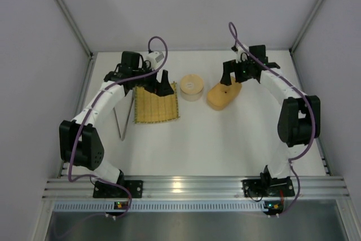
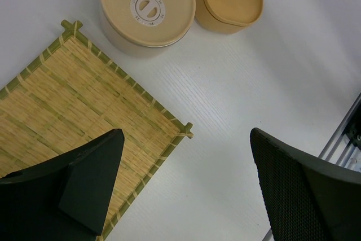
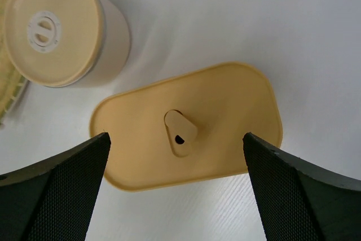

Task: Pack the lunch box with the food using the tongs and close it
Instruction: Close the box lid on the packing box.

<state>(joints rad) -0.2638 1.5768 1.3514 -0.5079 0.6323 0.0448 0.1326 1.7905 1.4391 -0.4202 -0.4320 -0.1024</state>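
Note:
The yellow-orange lunch box (image 1: 224, 95) stands right of centre with its flat lid (image 3: 225, 105) on it; a small tab sits in the lid's middle. My right gripper (image 1: 237, 77) hovers just above the lid, open, its fingers (image 3: 67, 190) spread wide with nothing between them. My left gripper (image 1: 158, 87) is open over the right edge of the woven mat (image 1: 156, 104) and holds nothing. The thin metal tongs (image 1: 122, 131) lie on the table left of the mat, in neither gripper. The food is hidden from every view.
A round bowl with a tan lid (image 1: 191, 87) stands between the mat and the lunch box, close to both (image 2: 148, 7). White walls enclose the table on three sides. A metal rail (image 1: 192, 184) runs along the near edge.

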